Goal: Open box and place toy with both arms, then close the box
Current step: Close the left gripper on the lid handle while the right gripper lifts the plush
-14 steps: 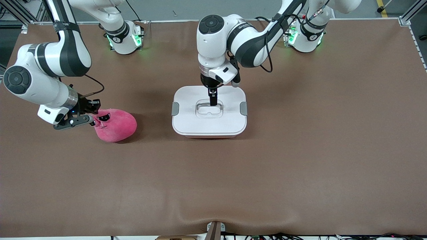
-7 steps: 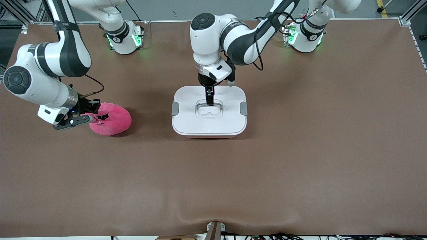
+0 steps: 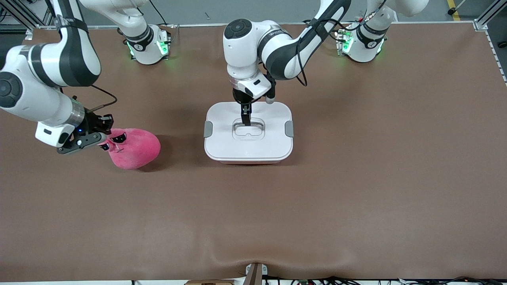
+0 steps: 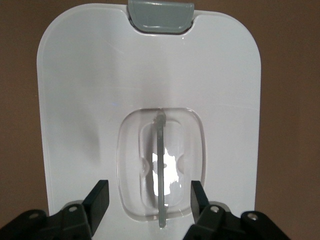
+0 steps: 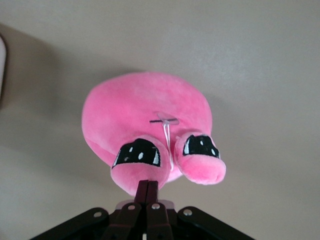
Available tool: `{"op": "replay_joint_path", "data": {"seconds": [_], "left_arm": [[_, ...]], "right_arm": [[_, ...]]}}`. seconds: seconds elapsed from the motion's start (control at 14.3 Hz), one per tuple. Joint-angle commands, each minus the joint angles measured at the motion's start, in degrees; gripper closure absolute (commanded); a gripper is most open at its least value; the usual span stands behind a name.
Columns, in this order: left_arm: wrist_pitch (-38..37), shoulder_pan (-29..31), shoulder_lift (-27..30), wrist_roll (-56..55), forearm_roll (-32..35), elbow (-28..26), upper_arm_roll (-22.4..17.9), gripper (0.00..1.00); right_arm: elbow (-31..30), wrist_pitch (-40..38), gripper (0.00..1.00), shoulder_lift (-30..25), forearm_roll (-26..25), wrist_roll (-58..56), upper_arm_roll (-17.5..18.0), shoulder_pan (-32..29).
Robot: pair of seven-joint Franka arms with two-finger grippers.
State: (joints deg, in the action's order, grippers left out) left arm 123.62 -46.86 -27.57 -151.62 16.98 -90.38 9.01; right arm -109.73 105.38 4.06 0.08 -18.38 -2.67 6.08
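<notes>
The box (image 3: 248,147) sits closed mid-table, its white lid on and a grey clip (image 3: 208,129) at each end. My left gripper (image 3: 246,117) is open just above the lid's clear recessed handle (image 3: 248,130). In the left wrist view the handle (image 4: 160,150) stands between the spread fingertips (image 4: 149,189), untouched. The pink toy (image 3: 134,148) hangs above the table toward the right arm's end. My right gripper (image 3: 103,139) is shut on the toy's edge under one bulging eye (image 5: 137,152); the fingers (image 5: 148,186) are pressed together there.
The brown table (image 3: 356,178) stretches wide around the box and toy. Both arm bases stand along the table's edge farthest from the front camera. A small mount (image 3: 255,273) sits at the table's near edge.
The right gripper drew back toward the right arm's end and rose slightly; the toy swung and turned as it hung, eyes showing. The left gripper shifted a little over the handle.
</notes>
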Motion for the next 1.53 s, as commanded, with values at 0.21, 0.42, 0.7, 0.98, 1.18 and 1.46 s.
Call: {"op": "replay_joint_path", "data": {"seconds": [0.21, 0.42, 0.7, 0.98, 1.18, 1.46], "left_arm": [[3.5, -0.1, -2.0, -1.7, 1.4, 1.3, -0.1, 0.29], [3.5, 0.1, -2.1, -1.6, 1.4, 1.1, -0.1, 0.29], [4.3, 0.4, -3.3, -1.5, 1.3, 1.3, -0.3, 0.32], [4.7, 0.7, -3.7, -1.2, 1.4, 1.2, -0.6, 0.42], [4.9, 0.7, -3.5, -1.0, 1.5, 1.3, -0.5, 0.55], [4.9, 0.8, -3.7, -1.0, 1.1, 1.3, -0.6, 0.63]], "right_arm": [[3.6, -3.0, 1.00, -0.9, -0.4, -8.5, 0.0, 0.7], [3.7, -2.7, 1.00, -0.9, 0.0, -12.6, 0.0, 0.7], [3.7, -2.5, 1.00, -1.0, 0.2, -15.4, 0.0, 2.4], [3.8, -1.6, 1.00, -0.9, -0.3, -19.4, 0.0, 2.9], [3.7, -1.6, 1.00, -0.9, -0.3, -21.6, 0.0, 2.8], [3.7, -1.8, 1.00, -1.0, -0.3, -21.6, 0.0, 3.1]]}}
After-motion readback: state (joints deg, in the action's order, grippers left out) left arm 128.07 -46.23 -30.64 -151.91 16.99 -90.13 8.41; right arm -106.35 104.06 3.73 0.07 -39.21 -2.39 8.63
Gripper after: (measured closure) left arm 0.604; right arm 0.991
